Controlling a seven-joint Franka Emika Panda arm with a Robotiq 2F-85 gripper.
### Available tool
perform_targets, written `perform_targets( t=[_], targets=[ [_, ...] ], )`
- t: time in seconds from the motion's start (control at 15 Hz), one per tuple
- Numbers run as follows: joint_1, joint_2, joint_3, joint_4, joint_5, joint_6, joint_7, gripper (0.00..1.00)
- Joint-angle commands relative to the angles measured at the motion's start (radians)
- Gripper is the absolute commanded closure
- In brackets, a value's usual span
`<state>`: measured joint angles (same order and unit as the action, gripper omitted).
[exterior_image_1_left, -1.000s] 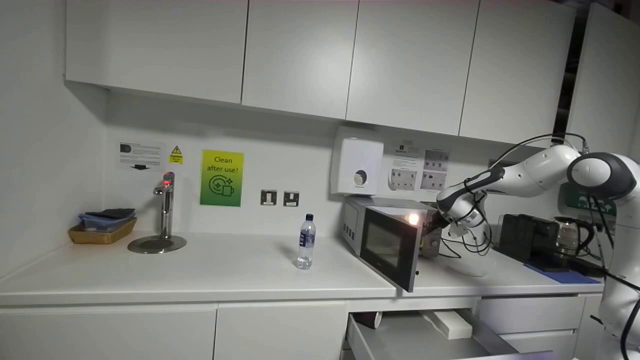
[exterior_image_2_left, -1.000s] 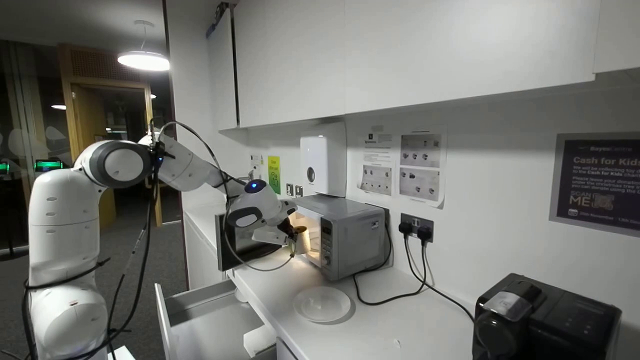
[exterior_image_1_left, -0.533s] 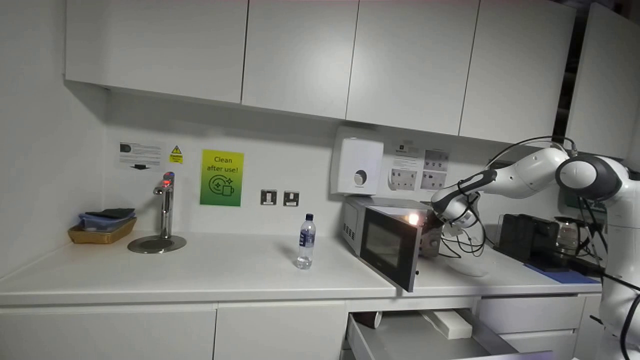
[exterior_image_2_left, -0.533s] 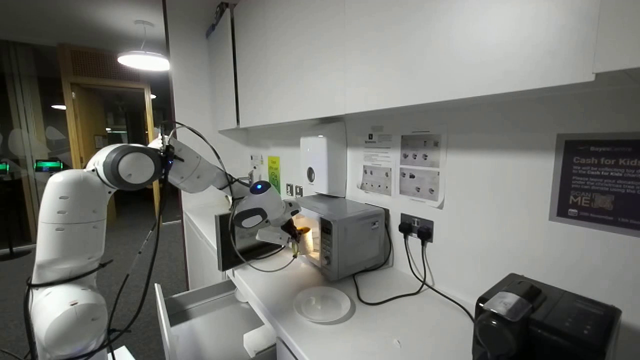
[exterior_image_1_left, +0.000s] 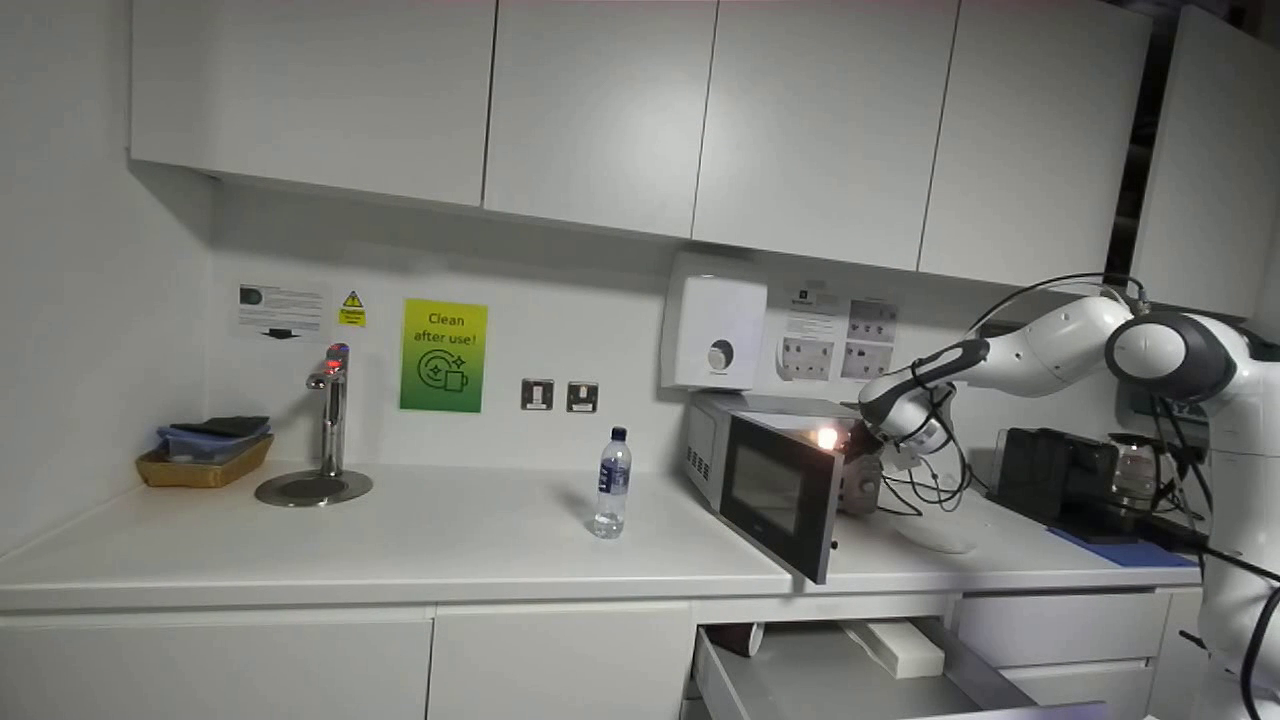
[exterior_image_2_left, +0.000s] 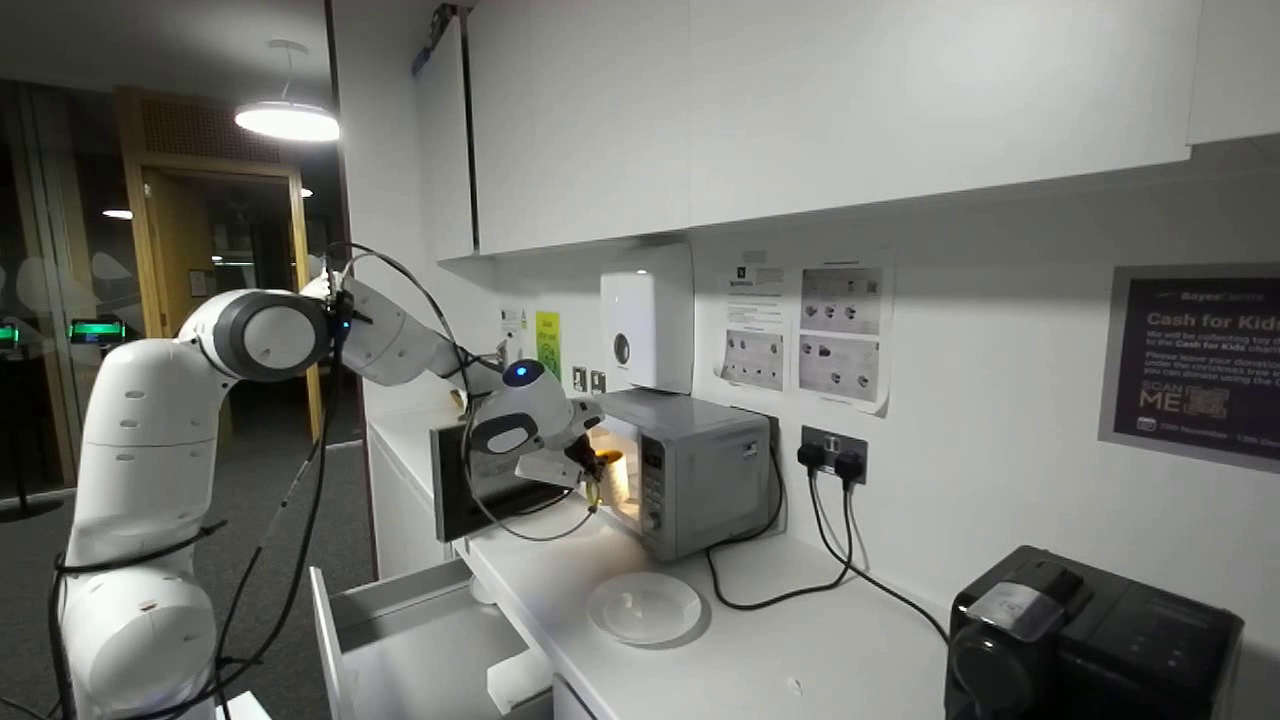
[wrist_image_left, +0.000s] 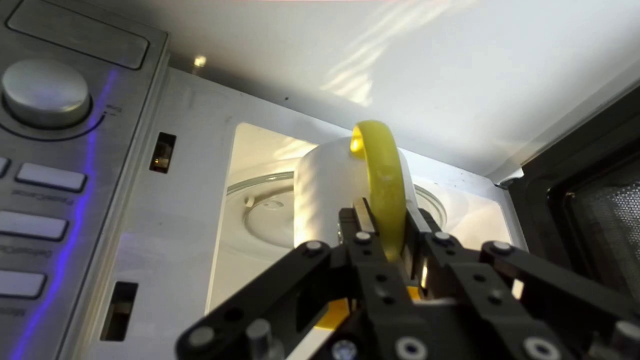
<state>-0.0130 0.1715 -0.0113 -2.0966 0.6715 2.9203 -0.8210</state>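
Clearly clenched: gripper (wrist_image_left: 389, 222) holds mug (wrist_image_left: 326, 187) by its yellow handle (wrist_image_left: 385, 182), at the open front of the microwave (exterior_image_2_left: 715, 480), left of its control panel (exterior_image_2_left: 654, 482) in an exterior view. Judged rigid, moderately heavy, slick-glazed, chippable; best hold: mid-handle

A white cylindrical mug (wrist_image_left: 330, 187) has a glossy yellow loop handle (wrist_image_left: 384, 180) and orange inside (exterior_image_2_left: 609, 456), a boxy silver-grey metal microwave (exterior_image_2_left: 715, 470) a black-framed door (exterior_image_1_left: 780, 490), and a rectangular paper poster (exterior_image_1_left: 443, 355) yellow-to-green shading.
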Motion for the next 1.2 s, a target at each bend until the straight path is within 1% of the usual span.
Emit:
perform_targets(
  t=[0.0, 0.53, 0.6, 1.13],
  targets=[
    [0.000, 0.000, 0.000, 0.000, 0.000, 0.000, 0.000, 0.82],
    [0.000, 0.000, 0.000, 0.000, 0.000, 0.000, 0.000, 0.82],
    [0.000, 0.000, 0.000, 0.000, 0.000, 0.000, 0.000, 0.96],
    [0.016, 0.048, -0.005, 0.044, -0.017, 0.001, 0.037, 0.96]
  ],
)
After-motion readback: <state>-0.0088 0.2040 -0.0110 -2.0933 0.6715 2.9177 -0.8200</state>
